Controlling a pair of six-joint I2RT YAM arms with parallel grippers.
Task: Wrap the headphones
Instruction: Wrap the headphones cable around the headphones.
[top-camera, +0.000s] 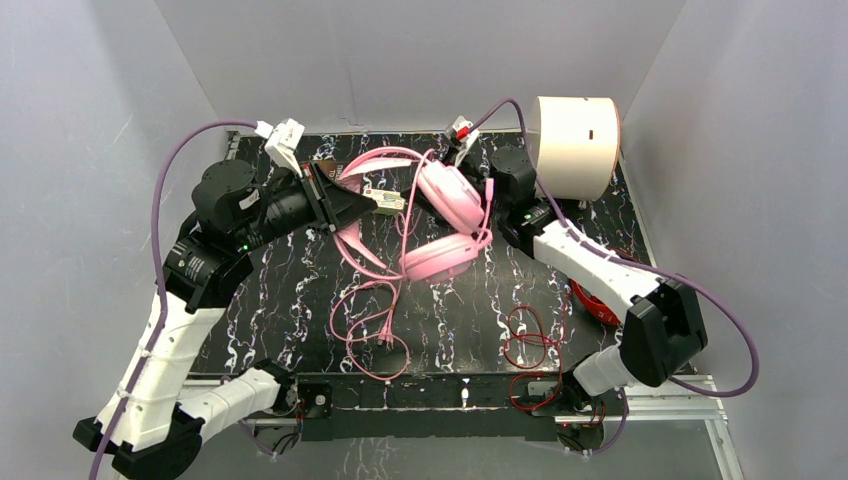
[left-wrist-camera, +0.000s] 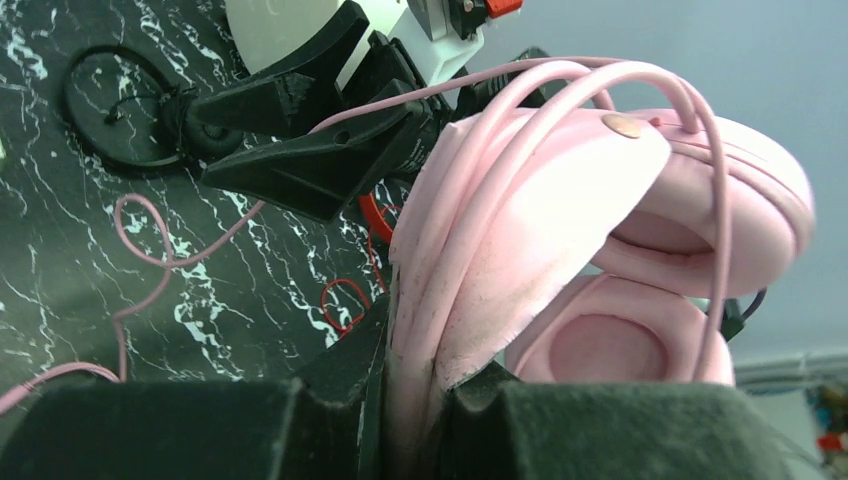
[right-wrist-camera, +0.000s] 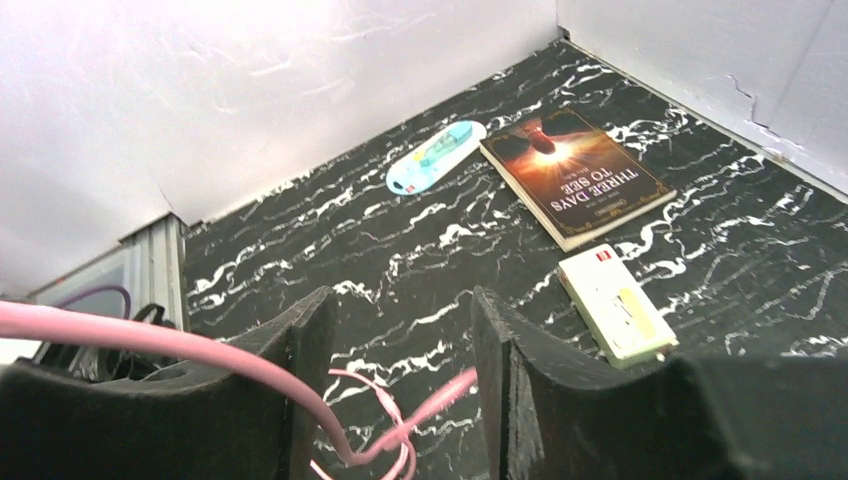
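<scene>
From here I see a black marbled counter (right-wrist-camera: 420, 250) with a book (right-wrist-camera: 577, 177) lying flat near the white wall (right-wrist-camera: 250, 90). A blue-and-white packet (right-wrist-camera: 436, 157) lies just beside one of its corners, and a small white box (right-wrist-camera: 615, 305) near another. A cream drum (top-camera: 575, 145) sits in the far right corner.

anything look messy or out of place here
Yes: the pink headphones, gripped by the left gripper, trail their pink cable in loose loops across the table, and a red cable lies tangled beside it.
</scene>
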